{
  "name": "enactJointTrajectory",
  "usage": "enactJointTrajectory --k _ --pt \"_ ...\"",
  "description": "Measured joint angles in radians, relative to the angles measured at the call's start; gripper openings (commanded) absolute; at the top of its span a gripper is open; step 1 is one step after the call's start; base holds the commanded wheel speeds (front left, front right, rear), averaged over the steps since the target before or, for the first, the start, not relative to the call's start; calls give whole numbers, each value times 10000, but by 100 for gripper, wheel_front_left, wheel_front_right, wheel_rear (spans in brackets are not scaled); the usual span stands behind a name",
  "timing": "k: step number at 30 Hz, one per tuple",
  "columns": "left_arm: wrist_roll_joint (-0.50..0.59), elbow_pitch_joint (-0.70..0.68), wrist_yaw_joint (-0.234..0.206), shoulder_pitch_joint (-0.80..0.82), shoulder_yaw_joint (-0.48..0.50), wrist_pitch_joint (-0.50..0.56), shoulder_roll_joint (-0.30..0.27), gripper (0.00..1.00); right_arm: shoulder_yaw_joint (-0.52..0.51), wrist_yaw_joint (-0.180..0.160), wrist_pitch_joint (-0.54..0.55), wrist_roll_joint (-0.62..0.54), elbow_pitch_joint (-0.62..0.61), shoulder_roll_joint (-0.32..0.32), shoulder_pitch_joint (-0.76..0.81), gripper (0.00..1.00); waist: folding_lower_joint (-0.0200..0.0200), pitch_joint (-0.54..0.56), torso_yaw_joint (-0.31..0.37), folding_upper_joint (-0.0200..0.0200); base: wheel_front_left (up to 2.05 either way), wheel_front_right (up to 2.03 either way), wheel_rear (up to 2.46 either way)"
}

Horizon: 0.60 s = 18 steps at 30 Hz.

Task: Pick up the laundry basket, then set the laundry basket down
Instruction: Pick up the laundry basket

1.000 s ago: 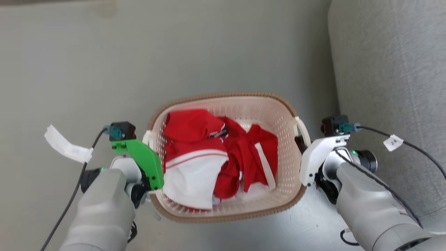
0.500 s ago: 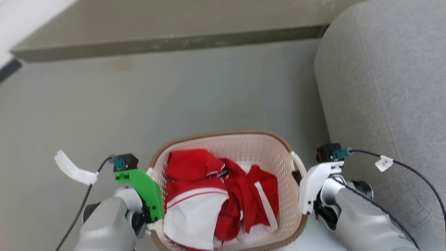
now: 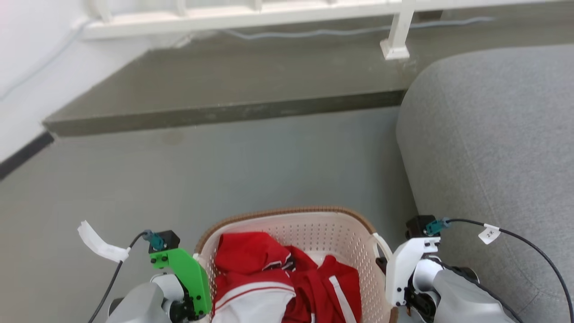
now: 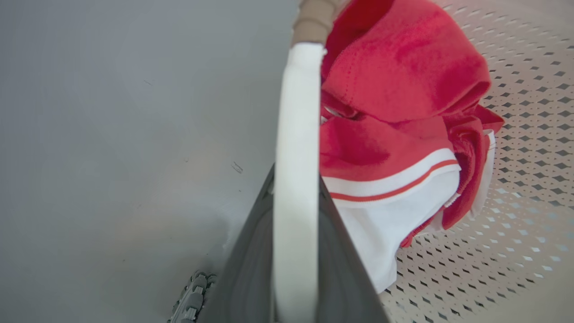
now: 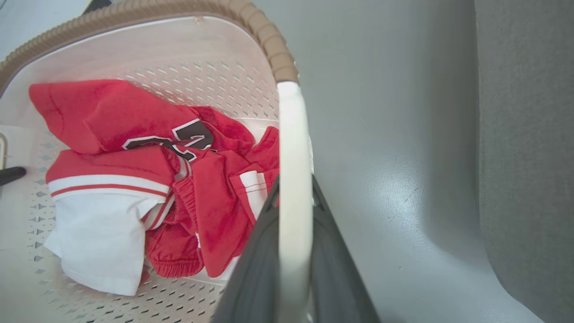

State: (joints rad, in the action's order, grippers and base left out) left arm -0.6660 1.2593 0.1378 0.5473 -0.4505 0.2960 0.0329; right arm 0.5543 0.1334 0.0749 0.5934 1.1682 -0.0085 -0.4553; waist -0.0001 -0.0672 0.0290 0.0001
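- Laundry basket (image 3: 278, 211): cream, perforated walls, brown woven-look rim. It is at the bottom centre of the head view, with its near end cut off by the frame edge.
- It is over the grey floor (image 3: 224, 170). Whether its base touches the floor cannot be told.
- Surroundings: a grey couch (image 3: 493, 134) is just to the basket's right, with a strip of floor showing between them. A dark raised ledge (image 3: 224, 89) lies well beyond the basket, with a white railing (image 3: 269, 9) at its far side.
- Contents: red and white clothes (image 3: 269, 278) are heaped inside. The right wrist view shows a white panel with a red stripe and a black-and-white number patch.
- Left gripper (image 4: 296, 179): at the basket's left side. The white left handle (image 4: 298, 134) runs up between its two dark fingers (image 4: 251, 260), one on each side and both pressed against it, so the grip is clamped on the handle.
- Right gripper (image 5: 295, 184): at the basket's right side. The white right handle (image 5: 293, 148) lies between its fingers (image 5: 336, 269) in the same way, squeezed from both sides.
- Head view: a green bracket (image 3: 184, 273) on the left wrist sits against the left rim. A white bracket (image 3: 403, 269) on the right wrist sits against the right handle.
- A dark cable leaves each wrist. The left one carries a white tag (image 3: 98, 244) and the right one a small label (image 3: 489, 233).
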Motion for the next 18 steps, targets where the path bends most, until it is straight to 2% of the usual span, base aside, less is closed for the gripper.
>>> enactJointTrajectory --k 8,18 --pt "-130 23 0 -134 -4 203 -15 0 113 -2 234 230 -48 -12 106 0 0 614 37 0 0 0 0" --pt "-211 25 0 -150 -25 290 -79 0 226 -2 332 391 -79 -12 109 0 1 814 65 0 0 0 0"
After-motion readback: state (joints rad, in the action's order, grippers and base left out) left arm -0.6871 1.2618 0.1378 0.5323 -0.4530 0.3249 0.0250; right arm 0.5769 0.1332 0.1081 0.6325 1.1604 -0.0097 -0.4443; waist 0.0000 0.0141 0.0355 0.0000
